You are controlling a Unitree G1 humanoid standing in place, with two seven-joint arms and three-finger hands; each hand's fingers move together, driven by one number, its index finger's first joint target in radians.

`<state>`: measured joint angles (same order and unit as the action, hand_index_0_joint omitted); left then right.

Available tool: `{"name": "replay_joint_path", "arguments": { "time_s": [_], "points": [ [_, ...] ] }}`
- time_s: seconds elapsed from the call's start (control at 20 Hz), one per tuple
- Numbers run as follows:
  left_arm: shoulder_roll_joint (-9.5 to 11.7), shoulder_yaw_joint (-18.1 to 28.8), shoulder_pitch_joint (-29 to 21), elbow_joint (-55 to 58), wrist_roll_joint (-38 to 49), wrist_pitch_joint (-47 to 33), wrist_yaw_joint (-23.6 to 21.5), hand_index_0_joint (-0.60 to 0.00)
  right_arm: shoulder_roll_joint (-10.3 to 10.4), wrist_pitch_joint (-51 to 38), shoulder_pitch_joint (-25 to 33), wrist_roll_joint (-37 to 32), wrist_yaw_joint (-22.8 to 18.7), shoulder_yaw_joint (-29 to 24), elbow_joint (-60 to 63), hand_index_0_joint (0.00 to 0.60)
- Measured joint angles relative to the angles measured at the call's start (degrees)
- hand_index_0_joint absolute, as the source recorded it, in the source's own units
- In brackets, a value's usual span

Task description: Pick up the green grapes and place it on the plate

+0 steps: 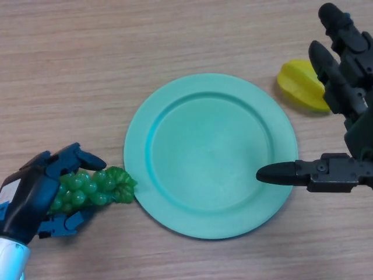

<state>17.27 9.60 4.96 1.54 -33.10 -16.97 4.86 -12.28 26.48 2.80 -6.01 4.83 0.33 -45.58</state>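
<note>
A bunch of green grapes point(96, 188) with a leaf lies at the lower left, just left of the teal plate point(210, 154). My left hand point(36, 195) has its fingers and thumb curled round the bunch; the leaf end sticks out toward the plate's rim. The plate sits in the middle of the wooden table and has nothing on it. My right hand point(344, 87) is at the right edge, open, with fingers straight and the thumb reaching over the plate's right rim.
A yellow ridged fruit point(300, 86) lies on the table beyond the plate's upper right, partly behind my right hand. Bare wooden tabletop stretches along the far side and upper left.
</note>
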Motion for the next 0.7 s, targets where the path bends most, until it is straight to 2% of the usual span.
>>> {"name": "replay_joint_path", "arguments": {
  "time_s": [0.1, 0.2, 0.25, 0.35, 0.5, 0.55, 0.7],
  "points": [
    [0.00, 0.02, 0.41, -0.52, 0.10, -0.85, -1.31, -0.600, 0.00, 0.01, -0.18, 0.01, 0.00, 0.01, 0.00, 0.000],
    [-0.01, 0.14, 1.41, 1.38, 0.37, -0.02, 0.17, -0.600, 0.01, 0.22, -0.18, -0.83, -0.01, 0.00, 0.00, 0.000],
    [-0.01, 0.38, 1.62, 2.41, 0.61, 0.52, 2.22, -0.600, 0.01, 0.35, -0.17, -0.98, 0.00, 0.02, -0.01, 0.000],
    [-0.17, 2.06, 2.75, 6.94, 3.27, 4.63, 10.03, -0.600, 0.01, 0.38, -0.14, -0.96, -0.01, 0.00, -0.33, 0.000],
    [-2.40, 3.15, 4.36, 16.52, 10.81, 15.02, 20.76, -0.600, 0.03, 0.41, 0.70, -0.92, -0.19, 0.55, -0.39, 0.000],
    [-2.43, 3.46, 4.38, 20.55, 14.66, 20.21, 24.33, -0.600, 0.04, 0.41, 0.75, -0.93, -0.19, 1.12, -0.54, 0.000],
    [-2.91, 5.88, 1.21, 32.23, 24.90, 35.62, 25.53, -0.600, 0.05, 0.60, 0.73, -0.86, -0.19, 2.11, -1.48, 0.000]
  ]
}}
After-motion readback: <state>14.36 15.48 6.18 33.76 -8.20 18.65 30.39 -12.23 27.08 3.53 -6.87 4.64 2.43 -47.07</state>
